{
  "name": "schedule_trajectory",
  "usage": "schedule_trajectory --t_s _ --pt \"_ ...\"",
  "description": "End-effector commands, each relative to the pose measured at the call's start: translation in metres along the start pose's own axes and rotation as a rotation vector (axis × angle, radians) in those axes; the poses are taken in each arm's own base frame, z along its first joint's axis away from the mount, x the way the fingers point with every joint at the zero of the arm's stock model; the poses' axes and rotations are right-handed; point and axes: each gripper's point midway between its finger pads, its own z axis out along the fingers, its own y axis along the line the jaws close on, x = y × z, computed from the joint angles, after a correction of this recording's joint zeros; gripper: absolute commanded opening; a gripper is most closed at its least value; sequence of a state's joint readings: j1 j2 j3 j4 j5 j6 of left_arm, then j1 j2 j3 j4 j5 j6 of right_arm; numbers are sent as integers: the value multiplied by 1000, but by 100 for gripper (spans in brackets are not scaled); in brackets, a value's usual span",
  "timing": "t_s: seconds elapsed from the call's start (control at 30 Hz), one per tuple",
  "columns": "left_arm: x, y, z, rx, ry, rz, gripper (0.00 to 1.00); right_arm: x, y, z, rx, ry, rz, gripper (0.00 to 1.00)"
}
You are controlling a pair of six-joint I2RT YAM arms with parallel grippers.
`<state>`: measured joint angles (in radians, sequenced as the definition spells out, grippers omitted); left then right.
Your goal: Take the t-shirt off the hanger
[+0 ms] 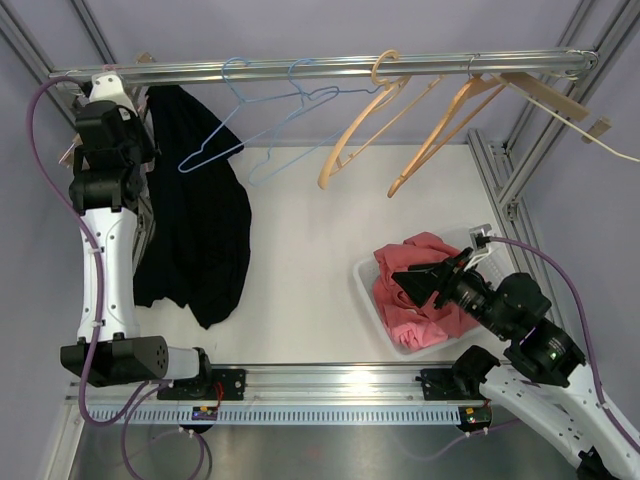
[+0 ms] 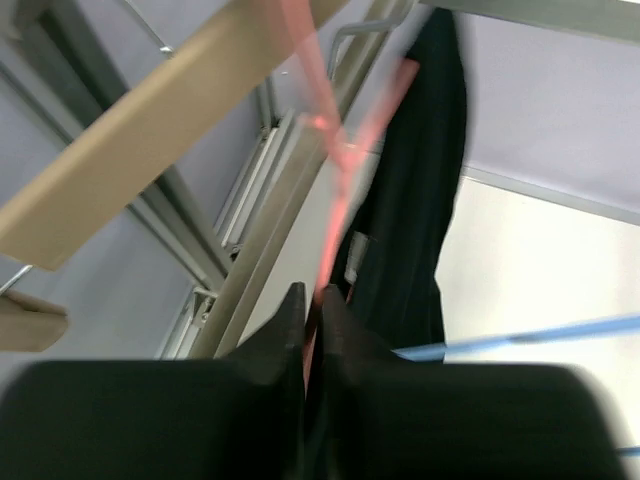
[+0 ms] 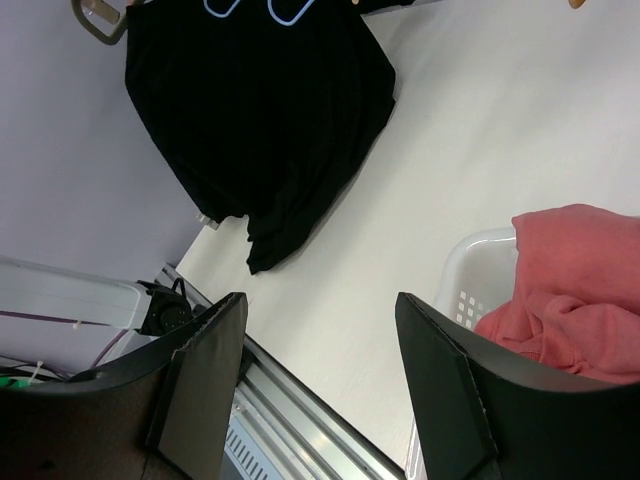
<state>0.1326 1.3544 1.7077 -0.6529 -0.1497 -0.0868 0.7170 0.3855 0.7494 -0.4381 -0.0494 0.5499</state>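
Observation:
A black t-shirt (image 1: 195,230) hangs at the left end of the metal rail (image 1: 320,68) and drapes down onto the white table. It also shows in the left wrist view (image 2: 420,200) and the right wrist view (image 3: 260,120). My left gripper (image 1: 145,105) is raised to the rail beside the shirt's top. In the left wrist view the left gripper (image 2: 312,292) is shut on a thin pink hanger wire (image 2: 345,190) next to the shirt. My right gripper (image 1: 425,280) is open and empty above the basket; it also shows in the right wrist view (image 3: 320,330).
Two empty blue wire hangers (image 1: 270,120) and two wooden hangers (image 1: 400,125) hang along the rail. A white basket (image 1: 365,285) at the front right holds a pink-red garment (image 1: 430,305). Frame posts stand at both sides.

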Motion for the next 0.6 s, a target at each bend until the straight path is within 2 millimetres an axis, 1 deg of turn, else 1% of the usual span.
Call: schedule_trajectory --t_s 0.0,0.07,0.17,0.2,0.3,0.33,0.37,0.5,0.53,0.57 --pt "-20 -5 -9 36 -94 -40 0 -15 20 -11 -79 -36 -24 70" --pt "-20 -11 -13 72 -109 -65 0 -20 24 -17 -92 -49 -31 70" --pt "-24 -21 -22 129 -126 -96 0 -25 28 -20 -96 -52 -34 70" --pt "-27 -22 -28 143 -145 -103 0 -25 30 -21 -102 -51 -35 70" --pt "-29 -25 -35 162 -169 -127 0 -29 33 -21 -113 -58 -27 70" --pt "-31 -32 -39 203 -172 -137 0 -29 35 -21 -123 -57 -22 70" --pt "-34 -35 -42 218 -183 -144 0 -29 37 -19 -128 -52 -19 70" --pt "-62 -47 -61 298 -240 -182 0 -28 41 -13 -145 -33 -12 70" --pt "-75 -54 -71 337 -265 -195 0 -29 44 -10 -159 -29 -12 70" --pt "-80 -56 -76 355 -277 -200 0 -28 46 -8 -168 -25 -12 70"
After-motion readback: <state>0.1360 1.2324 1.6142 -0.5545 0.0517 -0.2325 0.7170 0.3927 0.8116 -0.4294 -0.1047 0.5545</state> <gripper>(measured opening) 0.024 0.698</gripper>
